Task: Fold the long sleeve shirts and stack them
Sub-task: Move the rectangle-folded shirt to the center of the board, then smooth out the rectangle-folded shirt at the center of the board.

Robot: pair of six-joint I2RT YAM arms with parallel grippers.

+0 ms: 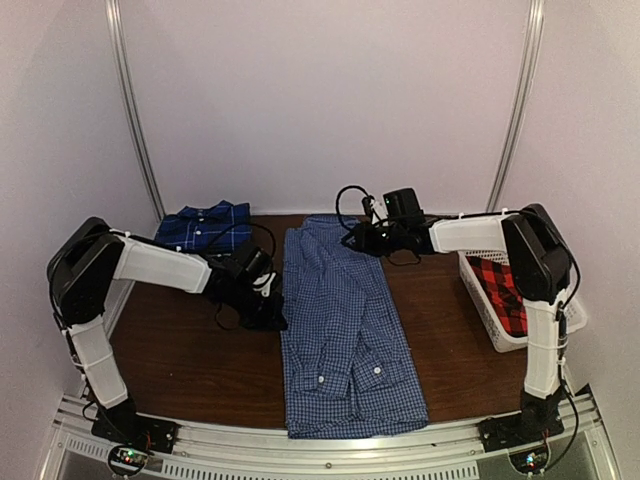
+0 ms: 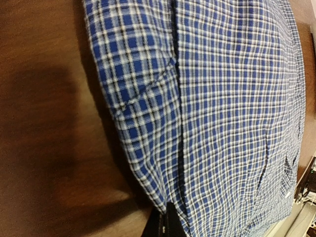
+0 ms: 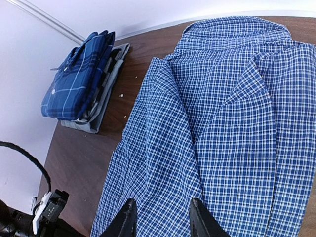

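The fine-check shirt (image 1: 340, 320) lies lengthwise down the middle of the surface (image 1: 190, 360), collar at 12 o'clock. The left fingers (image 2: 165, 223) are closed at its 9 o'clock edge; the right fingers (image 3: 127, 221) stand apart above its collar end. The darker plaid shirt (image 1: 203, 225) sits folded at 11 o'clock, the red-and-black shirt (image 1: 500, 290) in the basket (image 1: 510, 340) at 3 o'clock.

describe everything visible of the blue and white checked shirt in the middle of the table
The blue-and-white checked shirt is woven cloth with white buttons. It lies flat lengthwise on the brown table, collar at the far end, both sides folded inward, buttoned cuffs toward the near edge. The shut left gripper meets its left edge; the open right gripper is over its collar end.
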